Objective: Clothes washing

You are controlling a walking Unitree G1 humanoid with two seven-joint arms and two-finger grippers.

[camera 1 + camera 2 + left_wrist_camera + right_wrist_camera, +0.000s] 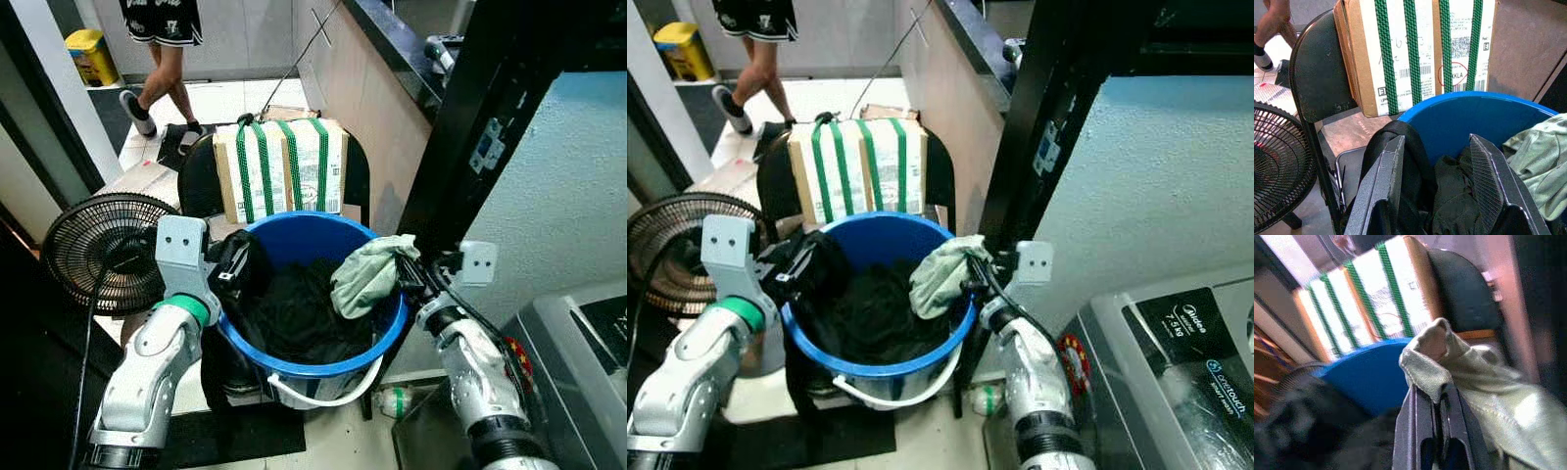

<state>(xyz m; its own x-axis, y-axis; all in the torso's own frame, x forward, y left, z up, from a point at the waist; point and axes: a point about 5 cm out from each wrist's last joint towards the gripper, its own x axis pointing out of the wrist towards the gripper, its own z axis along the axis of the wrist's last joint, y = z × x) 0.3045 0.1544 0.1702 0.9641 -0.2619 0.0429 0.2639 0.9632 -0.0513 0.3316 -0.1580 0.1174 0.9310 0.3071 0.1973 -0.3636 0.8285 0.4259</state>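
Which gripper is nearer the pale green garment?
Right. The right gripper is shut on the pale green garment at the blue bucket's right rim. The left gripper is open over the dark clothes at the opposite rim.

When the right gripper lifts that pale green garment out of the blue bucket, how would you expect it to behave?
The green garment is probably floppy: it drapes over the bucket rim. Likely light, since the right gripper holds one pinched fold. It may drag on the dark clothes.
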